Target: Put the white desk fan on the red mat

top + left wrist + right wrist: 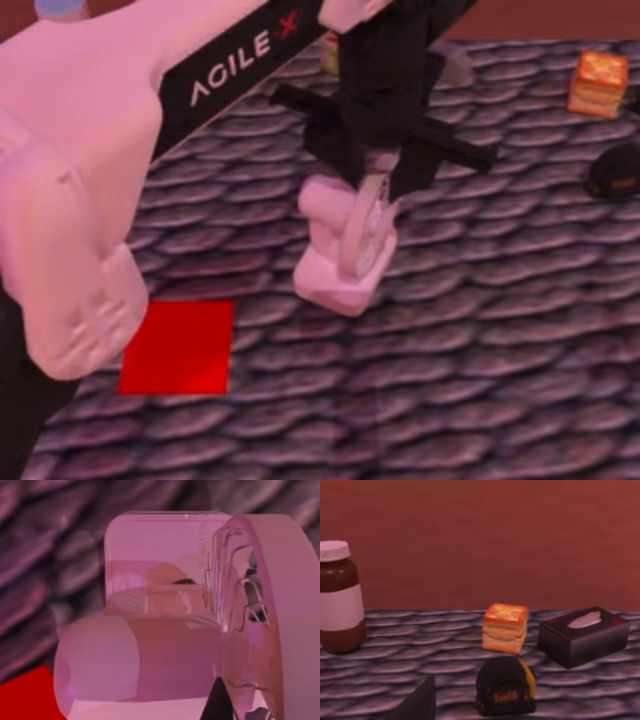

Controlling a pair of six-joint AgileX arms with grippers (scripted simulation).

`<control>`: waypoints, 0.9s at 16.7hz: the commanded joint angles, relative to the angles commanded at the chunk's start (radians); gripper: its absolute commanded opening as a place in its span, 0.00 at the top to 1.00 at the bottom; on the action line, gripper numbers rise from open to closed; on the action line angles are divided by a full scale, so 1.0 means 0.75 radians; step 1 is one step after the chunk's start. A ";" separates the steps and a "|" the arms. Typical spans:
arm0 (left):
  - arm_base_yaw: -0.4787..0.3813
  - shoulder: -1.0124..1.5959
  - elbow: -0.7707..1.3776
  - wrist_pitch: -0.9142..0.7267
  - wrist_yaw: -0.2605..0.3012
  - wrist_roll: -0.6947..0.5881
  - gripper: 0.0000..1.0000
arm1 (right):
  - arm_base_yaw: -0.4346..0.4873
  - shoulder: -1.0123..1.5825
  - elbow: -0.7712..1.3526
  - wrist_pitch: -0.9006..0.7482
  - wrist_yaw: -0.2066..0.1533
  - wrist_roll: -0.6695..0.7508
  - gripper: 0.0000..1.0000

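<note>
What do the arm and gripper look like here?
Left arm: bulky white shell links, a black strip with white AGILE lettering and a red X. Left gripper: black body with a black crossbar. Right arm isn't visible in the top view.

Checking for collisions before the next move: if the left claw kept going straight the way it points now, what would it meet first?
The white fan: the left claw points down at it from above and is right at it, seemingly around its ring. Whether the fingers touch it is unclear. Below lies the table.
</note>
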 joint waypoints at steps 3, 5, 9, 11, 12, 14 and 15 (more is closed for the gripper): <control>0.009 0.029 0.128 -0.110 0.001 0.001 1.00 | 0.000 0.000 0.000 0.000 0.000 0.000 0.00; 0.010 0.034 0.145 -0.126 0.001 0.001 1.00 | 0.000 0.000 0.000 0.000 0.000 0.000 0.00; 0.003 0.026 0.141 -0.122 0.001 0.005 1.00 | 0.000 0.000 0.000 0.000 0.000 0.000 0.00; 0.012 0.008 0.108 -0.118 0.005 0.049 1.00 | 0.000 0.000 0.000 0.000 0.000 0.000 0.00; 0.022 -0.011 0.076 -0.114 0.009 0.091 1.00 | 0.000 0.000 0.000 0.000 0.000 0.000 0.00; 0.051 -0.067 -0.016 -0.098 0.019 0.218 1.00 | 0.000 0.000 0.000 0.000 0.000 0.000 0.00; 0.070 -0.105 -0.075 -0.086 0.025 0.300 1.00 | 0.000 0.000 0.000 0.000 0.000 0.000 0.00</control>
